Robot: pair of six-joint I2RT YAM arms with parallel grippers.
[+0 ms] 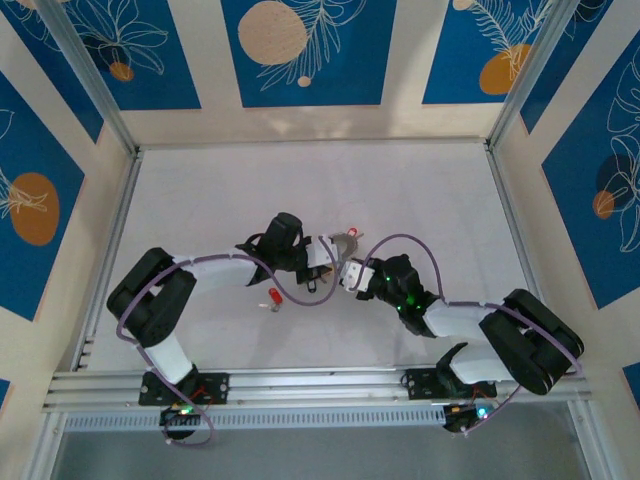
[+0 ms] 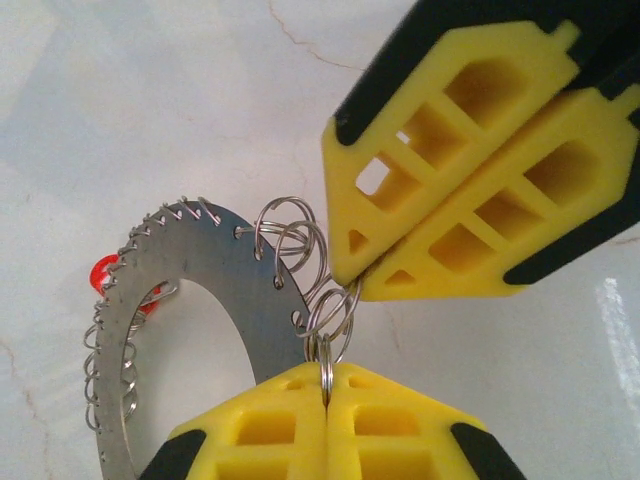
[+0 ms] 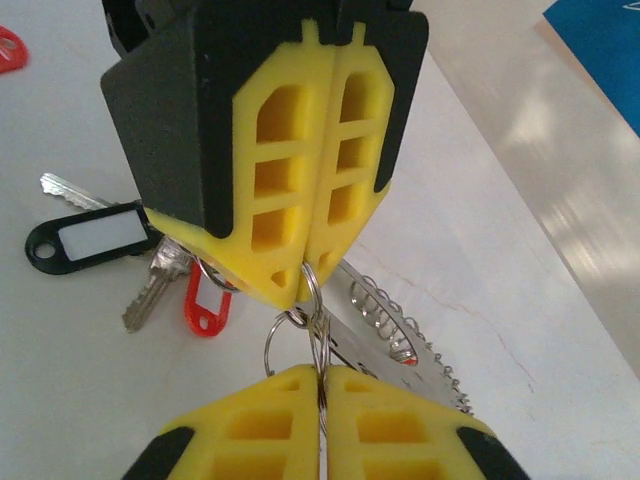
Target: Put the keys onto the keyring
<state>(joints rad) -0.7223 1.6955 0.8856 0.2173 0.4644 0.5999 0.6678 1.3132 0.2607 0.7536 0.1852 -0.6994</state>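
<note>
The keyring is a flat grey metal ring with small wire loops laced along its edge, held above the table between both grippers. My left gripper is shut on one small split ring hanging from it. My right gripper is shut on a linked split ring, tip to tip with the left gripper. In the top view the two grippers meet at mid-table with the keyring just beyond them. A red-headed key lies loose on the table near the left arm.
Under the left gripper lie a silvery key, a red tag and a black tag with a white label. The loose red-headed key lies farther left. Aluminium frame rails border the white table.
</note>
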